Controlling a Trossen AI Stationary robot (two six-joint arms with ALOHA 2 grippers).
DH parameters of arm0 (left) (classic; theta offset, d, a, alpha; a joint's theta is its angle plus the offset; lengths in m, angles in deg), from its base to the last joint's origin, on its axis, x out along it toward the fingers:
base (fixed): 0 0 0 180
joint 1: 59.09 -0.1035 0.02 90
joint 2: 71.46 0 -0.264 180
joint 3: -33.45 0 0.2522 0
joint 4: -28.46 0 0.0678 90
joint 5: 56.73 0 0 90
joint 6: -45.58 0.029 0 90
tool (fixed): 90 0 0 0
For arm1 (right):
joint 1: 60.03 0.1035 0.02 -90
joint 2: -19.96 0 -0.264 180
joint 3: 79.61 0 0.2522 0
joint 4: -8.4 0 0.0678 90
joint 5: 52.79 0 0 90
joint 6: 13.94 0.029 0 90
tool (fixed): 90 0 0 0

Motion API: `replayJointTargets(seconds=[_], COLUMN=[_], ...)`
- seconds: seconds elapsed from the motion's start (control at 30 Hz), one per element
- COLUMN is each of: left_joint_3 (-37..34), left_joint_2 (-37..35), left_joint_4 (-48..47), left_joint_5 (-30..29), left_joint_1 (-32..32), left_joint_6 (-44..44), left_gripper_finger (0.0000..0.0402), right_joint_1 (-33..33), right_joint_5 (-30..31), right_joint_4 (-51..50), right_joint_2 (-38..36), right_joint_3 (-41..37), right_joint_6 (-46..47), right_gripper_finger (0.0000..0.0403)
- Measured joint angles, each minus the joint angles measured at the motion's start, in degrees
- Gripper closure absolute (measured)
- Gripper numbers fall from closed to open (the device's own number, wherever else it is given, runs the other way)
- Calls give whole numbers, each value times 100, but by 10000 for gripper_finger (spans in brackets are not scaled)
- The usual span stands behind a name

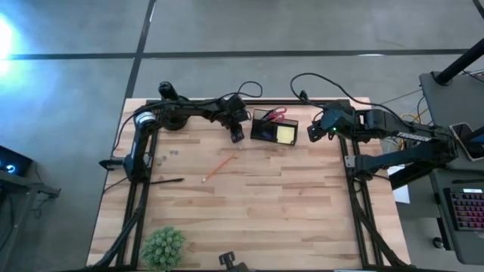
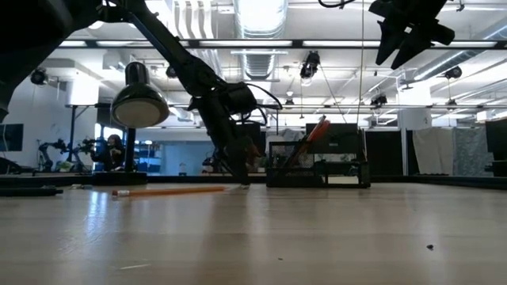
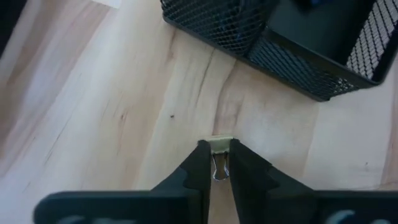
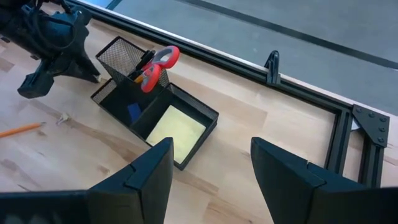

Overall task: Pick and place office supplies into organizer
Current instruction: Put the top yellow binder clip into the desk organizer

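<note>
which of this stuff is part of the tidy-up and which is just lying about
Part of the job:
- organizer, scissors and yellow sticky pad already in it
- small metal clip between the left hand's fingers
- orange pencil
- black pen

Lying about:
- green plant
- desk lamp

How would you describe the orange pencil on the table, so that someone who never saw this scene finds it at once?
Start from the black mesh organizer at the far edge of the wooden table. The orange pencil lies on bare wood nearer the middle, on the left arm's side. It is thin, orange and slanted, unlike the black pen nearby.
</note>
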Motion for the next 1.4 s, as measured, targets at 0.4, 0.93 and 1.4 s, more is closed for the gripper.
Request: replayJointTargets(seconds=[0.4, 0.93, 1.4], left_joint_3=[233, 273, 490], left_joint_2=[-409, -391, 98], left_joint_4=[-396, -164, -422], left_joint_5=[-26, 121, 568], left_joint_1=[65, 58, -52], left_joint_6=[-1, -751, -762], left_gripper_finger=[401, 335, 224], right_joint_1=[-42, -249, -262], right_joint_5=[8, 109, 164], right_joint_4=[-26, -141, -139], right_joint_2=[-57, -293, -273], right_joint_3=[13, 73, 86], right_joint_6=[-91, -107, -104], right_gripper_finger=[197, 197, 197])
